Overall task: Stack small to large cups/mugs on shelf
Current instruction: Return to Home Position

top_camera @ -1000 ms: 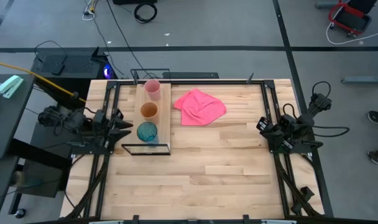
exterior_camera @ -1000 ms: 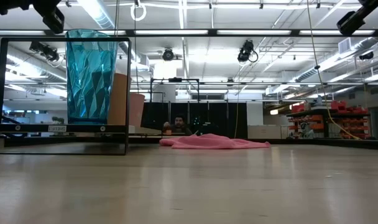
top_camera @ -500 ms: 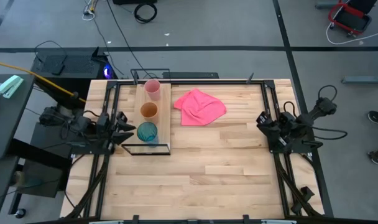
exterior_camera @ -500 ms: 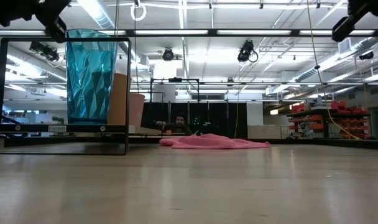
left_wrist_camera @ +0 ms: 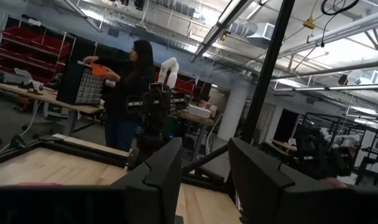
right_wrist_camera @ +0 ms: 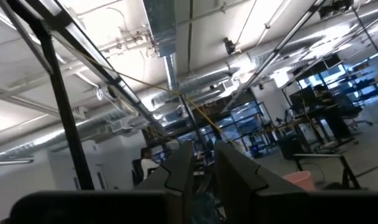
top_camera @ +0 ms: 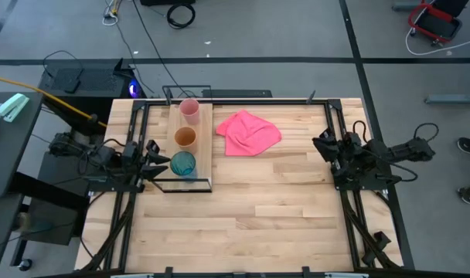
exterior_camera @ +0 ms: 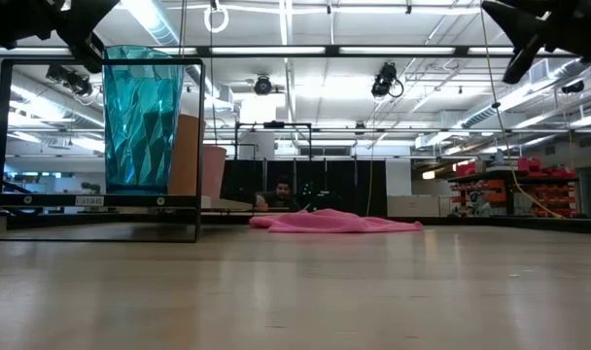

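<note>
Three cups stand in a row on the light-wood shelf [top_camera: 205, 131] at the table's far left: the pale pink one [top_camera: 189, 109] farthest, the orange-brown one [top_camera: 185, 137] in the middle, the teal-blue one [top_camera: 182, 163] nearest. In the low view the teal cup [exterior_camera: 140, 117] stands in front, with the orange [exterior_camera: 187, 156] and pink [exterior_camera: 214, 171] cups behind it. My left gripper [top_camera: 154, 157] is open and empty, just left of the teal cup and raised above it. My right gripper [top_camera: 321, 143] is open and empty at the table's right side, raised.
A crumpled pink cloth [top_camera: 247, 132] lies on the table right of the shelf. The shelf's black wire frame [exterior_camera: 200, 146] rises around the cups. People show in the room beyond the table [left_wrist_camera: 130, 87] [exterior_camera: 279, 194].
My right gripper has moved toward the table's left and far edges, staying raised, while its arm has stretched out past the right edge. My left gripper has edged a little toward the teal cup. The cups and the cloth have not moved.
</note>
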Robot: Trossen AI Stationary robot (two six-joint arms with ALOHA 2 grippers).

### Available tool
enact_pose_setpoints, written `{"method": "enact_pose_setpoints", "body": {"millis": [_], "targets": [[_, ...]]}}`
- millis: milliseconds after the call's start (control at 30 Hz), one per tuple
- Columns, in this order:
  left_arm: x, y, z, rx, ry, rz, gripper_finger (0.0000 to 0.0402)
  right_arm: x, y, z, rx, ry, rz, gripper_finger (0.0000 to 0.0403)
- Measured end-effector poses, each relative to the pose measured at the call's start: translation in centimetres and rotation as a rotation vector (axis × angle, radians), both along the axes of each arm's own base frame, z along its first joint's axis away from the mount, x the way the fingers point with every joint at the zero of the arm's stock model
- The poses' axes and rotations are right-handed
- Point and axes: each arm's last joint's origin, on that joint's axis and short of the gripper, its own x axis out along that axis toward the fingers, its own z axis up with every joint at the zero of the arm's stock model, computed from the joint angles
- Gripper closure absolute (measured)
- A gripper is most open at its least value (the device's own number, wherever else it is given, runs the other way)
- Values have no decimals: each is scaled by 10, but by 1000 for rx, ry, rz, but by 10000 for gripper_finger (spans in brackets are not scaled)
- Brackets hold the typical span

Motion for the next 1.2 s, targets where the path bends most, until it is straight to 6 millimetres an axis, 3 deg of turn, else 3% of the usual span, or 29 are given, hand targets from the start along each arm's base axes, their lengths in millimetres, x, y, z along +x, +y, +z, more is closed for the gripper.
{"method": "enact_pose_setpoints", "body": {"millis": [600,1200], "targets": [[0,0,-1,27,6,11,258,5,-13,-6,13,42,29,330],[3,29,-1,142,59,455,249,6,-16,-8,-23,76,-24,330]]}}
